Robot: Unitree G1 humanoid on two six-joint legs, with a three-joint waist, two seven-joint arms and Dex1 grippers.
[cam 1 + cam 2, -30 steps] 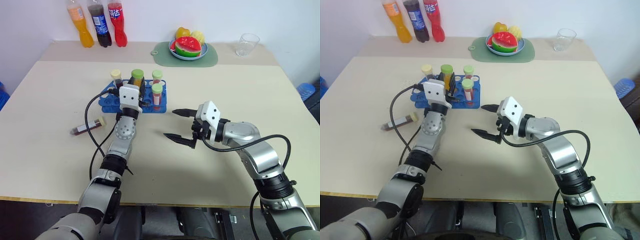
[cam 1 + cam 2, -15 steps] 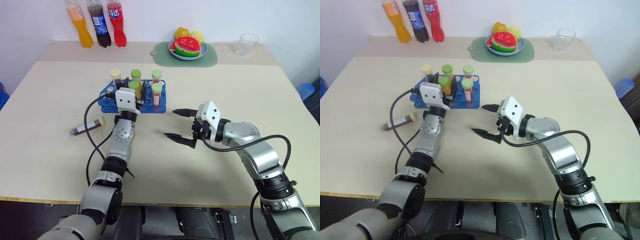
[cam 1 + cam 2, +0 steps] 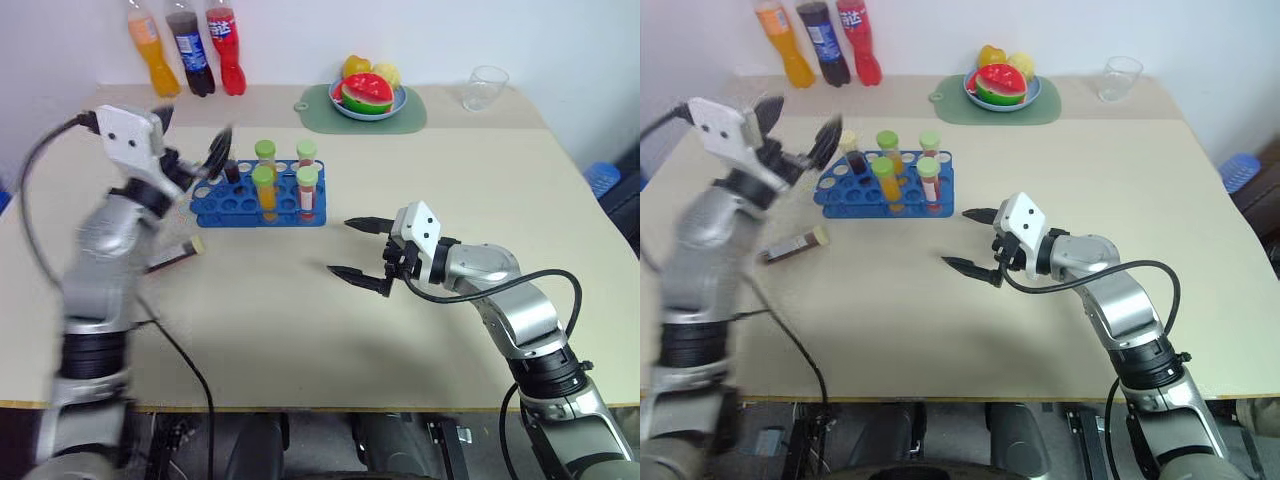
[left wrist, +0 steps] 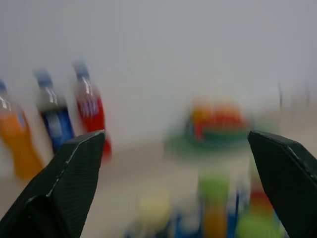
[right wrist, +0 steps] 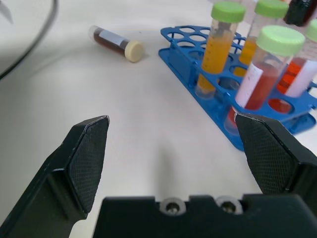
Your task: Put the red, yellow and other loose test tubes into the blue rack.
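Observation:
The blue rack stands left of the table's middle with several capped tubes upright in it, among them a yellow-orange one and a red one, both green-capped. One dark brown tube with a cream cap lies loose on the table, left of the rack and nearer me; it shows too in the right wrist view. My left gripper hangs open and empty in the air, up and left of the rack. My right gripper stands open and empty over the table, right of the rack.
Three soda bottles stand at the back left. At the back a plate of fruit rests on a green mat, with a clear glass to its right. The left arm's black cable trails over the table's front left.
My left gripper opened, let go of the yellow-orange tube now standing in the rack, and swung up and to the left. The right arm kept still.

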